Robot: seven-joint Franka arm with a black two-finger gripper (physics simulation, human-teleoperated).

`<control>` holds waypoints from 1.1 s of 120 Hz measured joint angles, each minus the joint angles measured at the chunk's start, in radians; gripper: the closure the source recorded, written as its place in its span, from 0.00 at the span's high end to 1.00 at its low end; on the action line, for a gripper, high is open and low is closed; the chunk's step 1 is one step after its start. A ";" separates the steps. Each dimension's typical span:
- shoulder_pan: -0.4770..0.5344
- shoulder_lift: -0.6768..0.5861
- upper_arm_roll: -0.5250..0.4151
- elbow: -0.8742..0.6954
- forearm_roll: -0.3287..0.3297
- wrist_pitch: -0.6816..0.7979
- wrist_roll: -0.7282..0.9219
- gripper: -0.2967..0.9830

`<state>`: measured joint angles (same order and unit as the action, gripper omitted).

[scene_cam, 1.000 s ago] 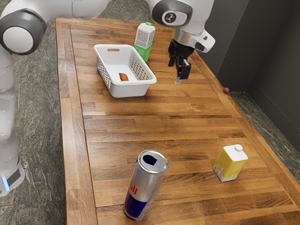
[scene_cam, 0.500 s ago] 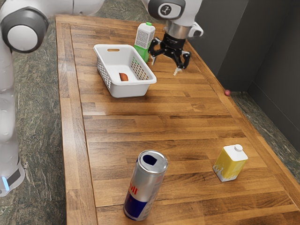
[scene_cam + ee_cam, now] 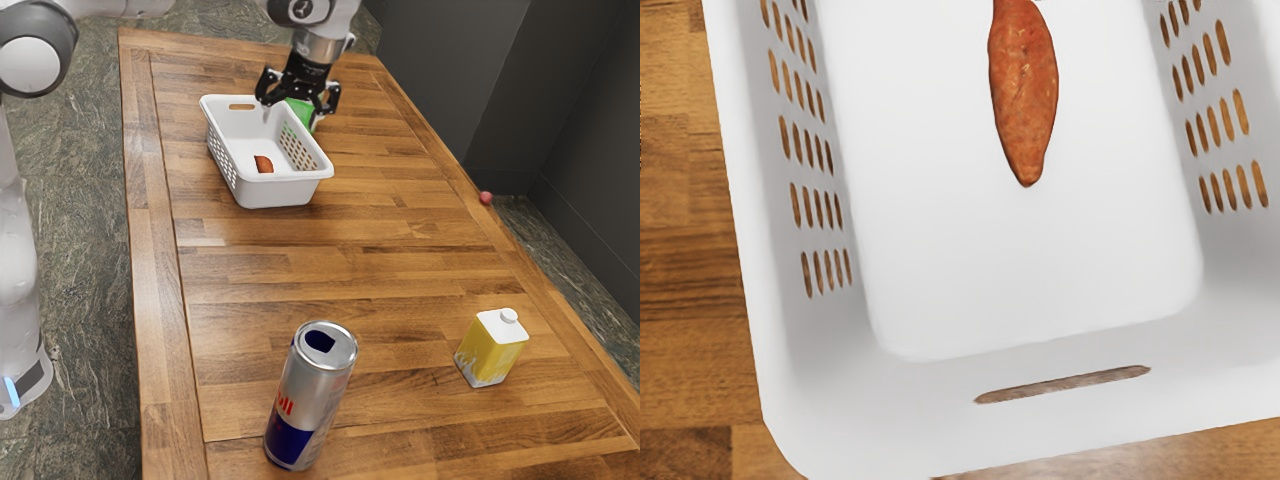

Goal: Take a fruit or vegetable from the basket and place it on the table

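Sweet potato [image 3: 1024, 90]: orange-brn w/ mottled skin, tapers to dark pt., in wht. basket [image 3: 1040, 270]; jaws spread apart.

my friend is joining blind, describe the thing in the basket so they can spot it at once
On the wooden table stands a white basket with slotted sides. On its floor lies a sweet potato, orange-brown, long and tapering to a point. Unlike the upright silver-and-blue can and the yellow carton, it lies flat, inside the basket.
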<state>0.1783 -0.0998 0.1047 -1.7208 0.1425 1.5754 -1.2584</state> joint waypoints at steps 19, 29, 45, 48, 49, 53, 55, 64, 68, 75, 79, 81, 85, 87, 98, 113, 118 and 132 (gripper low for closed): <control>0.036 0.002 0.001 -0.013 0.000 0.026 -0.046 0.77; 0.057 0.011 0.001 -0.017 -0.001 0.044 -0.061 0.77; 0.089 0.021 0.001 -0.044 -0.005 0.070 -0.075 0.77; 0.097 0.020 0.001 -0.056 -0.007 0.073 -0.078 0.77; 0.100 0.019 0.001 -0.060 -0.007 0.074 -0.078 0.77; 0.113 0.018 0.002 -0.070 -0.009 0.078 -0.080 0.77; 0.120 0.018 0.002 -0.073 -0.009 0.080 -0.081 0.77; 0.142 0.020 0.001 -0.082 -0.014 0.088 -0.085 0.77; 0.145 0.022 0.001 -0.088 -0.017 0.094 -0.086 0.77; 0.144 0.023 0.001 -0.102 -0.022 0.103 -0.088 0.77; 0.141 0.024 0.001 -0.111 -0.023 0.108 -0.090 0.77; 0.140 0.024 0.001 -0.114 -0.024 0.110 -0.090 0.77; 0.137 0.025 0.001 -0.119 -0.025 0.115 -0.091 0.77; 0.136 0.025 0.001 -0.121 -0.026 0.117 -0.092 0.77; 0.141 0.031 0.001 -0.125 -0.027 0.133 -0.091 0.77; 0.165 0.045 0.001 -0.125 -0.029 0.153 -0.086 0.77; 0.173 0.050 0.001 -0.125 -0.029 0.159 -0.083 0.77; 0.189 0.068 0.001 -0.124 -0.031 0.173 -0.076 0.77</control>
<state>0.3678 -0.0322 0.1058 -1.8445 0.1115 1.7488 -1.3348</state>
